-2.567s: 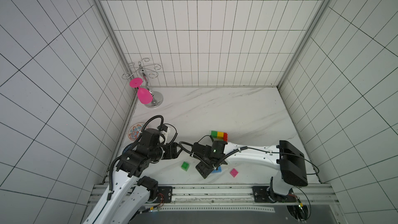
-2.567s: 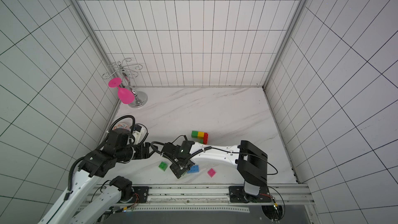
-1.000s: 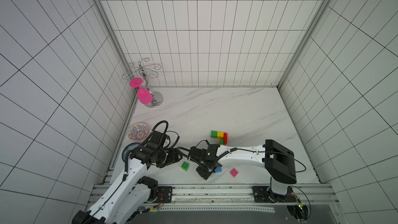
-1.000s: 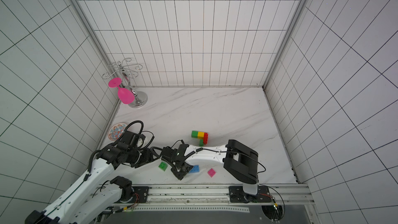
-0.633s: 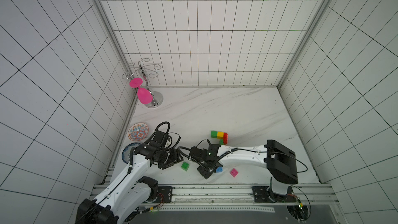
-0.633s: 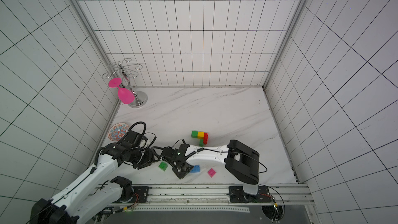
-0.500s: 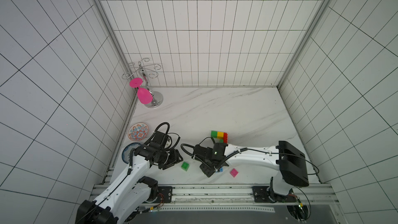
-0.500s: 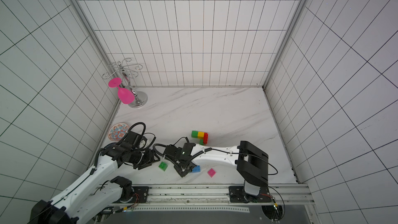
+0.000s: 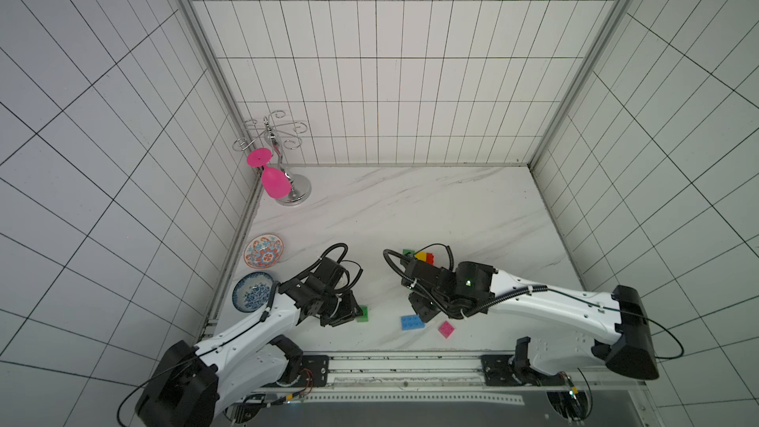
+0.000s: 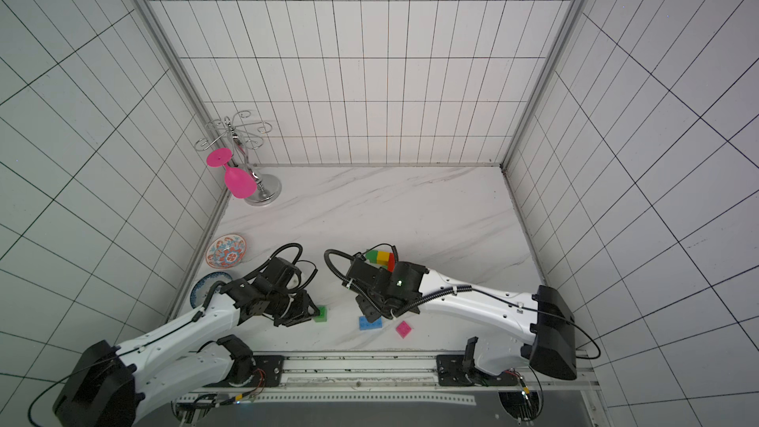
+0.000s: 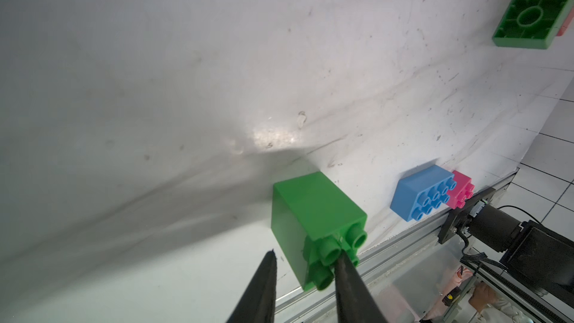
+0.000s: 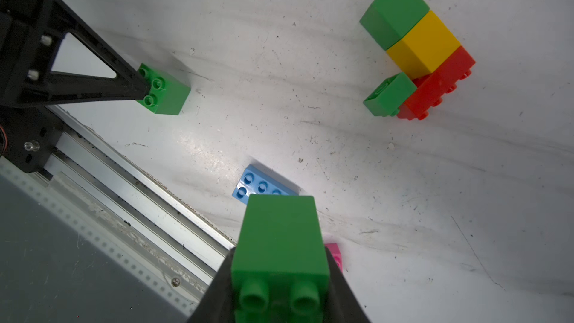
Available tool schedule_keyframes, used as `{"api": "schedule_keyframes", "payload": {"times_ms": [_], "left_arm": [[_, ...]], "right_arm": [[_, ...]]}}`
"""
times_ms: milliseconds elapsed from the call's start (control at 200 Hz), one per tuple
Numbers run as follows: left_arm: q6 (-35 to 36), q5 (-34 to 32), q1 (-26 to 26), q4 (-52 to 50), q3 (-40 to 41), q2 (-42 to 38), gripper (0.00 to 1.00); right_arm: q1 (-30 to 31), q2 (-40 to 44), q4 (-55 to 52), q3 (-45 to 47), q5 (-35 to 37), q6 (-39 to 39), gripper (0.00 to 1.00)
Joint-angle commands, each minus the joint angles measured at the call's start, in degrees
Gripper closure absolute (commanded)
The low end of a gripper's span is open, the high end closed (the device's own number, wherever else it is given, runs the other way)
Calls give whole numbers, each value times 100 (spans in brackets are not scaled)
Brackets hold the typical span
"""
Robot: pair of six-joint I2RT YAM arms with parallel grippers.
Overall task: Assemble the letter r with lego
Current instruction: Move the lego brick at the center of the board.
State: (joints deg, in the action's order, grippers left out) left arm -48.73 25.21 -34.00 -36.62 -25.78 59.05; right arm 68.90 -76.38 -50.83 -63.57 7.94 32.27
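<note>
Holding a green cube (image 12: pixel 279 234) tight between its two black fingers, the right pincer (image 12: pixel 281 278) seems to hang a little above the white table (image 9: pixel 410 207). The cube's bumps point back at the wrist. I think this cube could slip or twist when it is pushed onto the others. The plastic is smooth and shiny, and the fingers squeeze only two flat sides. If it goes on crooked, the bumps will not click in.

The left pincer (image 11: pixel 306 256) is low at the front of the table, with only a narrow gap between its fingers. One tip touches the bumpy face of a second green cube (image 11: pixel 316 209), which stands upright. The other tip is just beside the cube. The cube is not squarely between the fingers, so a squeeze might pinch only a corner. Then it could pop out or slide toward the metal rail (image 12: pixel 139 181) close by.

Near the right pincer lie a long blue brick (image 12: pixel 261 184) and a small pink brick (image 9: pixel 446 329), both bumps up. A low move could knock them.

Further back lies the half-made letter. A third green cube (image 12: pixel 394 10), a yellow cube (image 12: pixel 422 45) and a red brick (image 12: pixel 441 85) are joined in a row. A fourth green cube (image 12: pixel 388 94) is stuck to the side of the red one. Nothing holds the row down, so a hard push could shove it along.

All the bricks look hard, bright and glossy, with round bumps on one face.
</note>
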Motion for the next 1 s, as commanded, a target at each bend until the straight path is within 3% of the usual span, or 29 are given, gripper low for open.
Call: {"api": "schedule_keyframes", "payload": {"times_ms": [0,135,275,470,585,705,850,995], "left_arm": [[-481,-208,-194,675,223,340,67],[-664,-111,-499,1304,98,732,66],[-464,-200,-597,1219,-283,847,62],[144,-675,-588,380,-1069,331,43],[414,-1237,-541,-326,-1581,-109,32],[847,-1652,-129,-1184,-2012,-539,31],[1714,-1991,657,-2038,-2369,-1213,31],[2312,-2555,776,-2440,-2646,-1947,28]], "right_arm": [[-83,303,-251,233,218,182,100],[-105,665,-215,351,355,197,100],[-104,1146,-45,479,515,-47,100],[-310,1486,24,392,263,-389,100],[-718,1094,-191,66,-300,201,100],[-709,521,-353,-260,-624,941,100],[-399,-17,-339,-603,-693,1550,100],[-66,-504,88,-815,-691,2291,100]]}}
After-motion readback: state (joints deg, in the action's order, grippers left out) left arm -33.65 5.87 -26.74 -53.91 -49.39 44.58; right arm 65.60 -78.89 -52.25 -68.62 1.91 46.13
